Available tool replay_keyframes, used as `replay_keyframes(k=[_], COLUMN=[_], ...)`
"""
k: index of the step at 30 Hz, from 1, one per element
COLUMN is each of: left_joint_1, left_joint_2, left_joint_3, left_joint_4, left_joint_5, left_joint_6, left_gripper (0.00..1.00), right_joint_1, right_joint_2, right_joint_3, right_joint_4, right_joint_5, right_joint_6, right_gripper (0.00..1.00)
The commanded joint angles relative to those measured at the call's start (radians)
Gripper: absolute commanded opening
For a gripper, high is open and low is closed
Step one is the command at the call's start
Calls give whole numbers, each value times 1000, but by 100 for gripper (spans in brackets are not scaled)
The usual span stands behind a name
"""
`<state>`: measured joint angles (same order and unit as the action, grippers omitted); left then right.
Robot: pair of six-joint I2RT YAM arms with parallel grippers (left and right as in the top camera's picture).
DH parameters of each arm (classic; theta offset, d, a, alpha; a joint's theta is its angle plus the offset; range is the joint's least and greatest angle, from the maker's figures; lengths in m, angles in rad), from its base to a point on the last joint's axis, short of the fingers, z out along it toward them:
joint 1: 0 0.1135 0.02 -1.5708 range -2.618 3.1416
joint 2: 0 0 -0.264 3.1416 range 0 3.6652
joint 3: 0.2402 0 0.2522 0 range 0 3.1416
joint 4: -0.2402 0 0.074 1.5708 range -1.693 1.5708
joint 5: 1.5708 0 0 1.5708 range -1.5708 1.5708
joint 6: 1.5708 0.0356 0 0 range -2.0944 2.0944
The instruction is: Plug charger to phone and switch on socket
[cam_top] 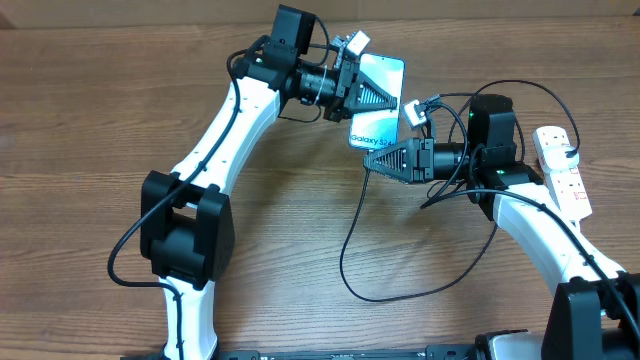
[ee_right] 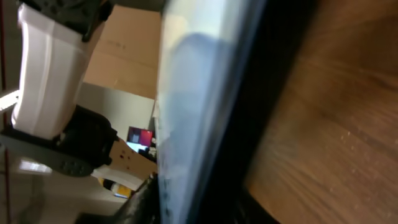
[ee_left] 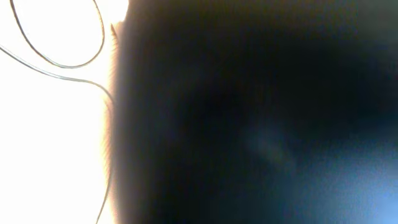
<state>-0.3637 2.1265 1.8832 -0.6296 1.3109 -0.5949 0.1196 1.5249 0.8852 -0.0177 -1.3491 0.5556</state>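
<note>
From overhead, your left gripper (cam_top: 392, 102) is closed on the phone (cam_top: 386, 72), which is held up above the table at the top centre of the view (cam_top: 300, 250) with its lit cyan screen facing up and the gripper's dark fingers lying across it; your right gripper (cam_top: 368, 158) points in from the right with its tip just beside the phone's near end, under the "Galaxy" text, and you cannot tell from here how wide its jaws stand or whether anything is between them; the charger (cam_top: 343, 255) runs as a thin black cable from near the right gripper down in a wide loop over the wood towards the right arm; the socket (cam_top: 562, 170) lies at the right edge, well apart from the phone. In your left wrist view a dark blur fills most of the frame and turns blue at the lower right, too close to read; two thin loops of the charger (ee_left: 62, 66) show against the glare at the upper left. In your right wrist view the phone (ee_right: 186, 112) is seen nearly edge-on and tilted, pale screen to the left and dark frame to the right, with wood beyond; the left arm's white link (ee_right: 46, 74) stands behind it; the right gripper's fingers are not clear here.
</note>
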Motion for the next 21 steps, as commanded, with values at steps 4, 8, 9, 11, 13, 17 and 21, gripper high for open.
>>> replay_keyframes(k=[4,8,9,11,13,17,21], left_joint_1=[10,10,10,8,7,-1,-16], left_joint_2=[-26,-26,-26,-26,-26,-26,-26], left_joint_3=[4,4,4,4,4,3,4], left_joint_4=[2,2,2,2,2,-8,-63], left_joint_5=[69,69,69,69,69,69,70], left_joint_6=[8,8,8,8,8,18,53], left_gripper=[4,4,4,4,4,4,4], right_joint_1=[3,3,3,3,3,4,3], right_joint_2=[-10,-10,-10,-10,-10,-10,-10], right_joint_3=[18,17,17,17,17,18,18], right_joint_4=[4,5,5,5,6,8,9], right_joint_5=[9,10,10,10,10,9,15], right_joint_6=[-8,-8,-8,-8,-8,-6,20], right_gripper=[19,18,17,4,4,4,4])
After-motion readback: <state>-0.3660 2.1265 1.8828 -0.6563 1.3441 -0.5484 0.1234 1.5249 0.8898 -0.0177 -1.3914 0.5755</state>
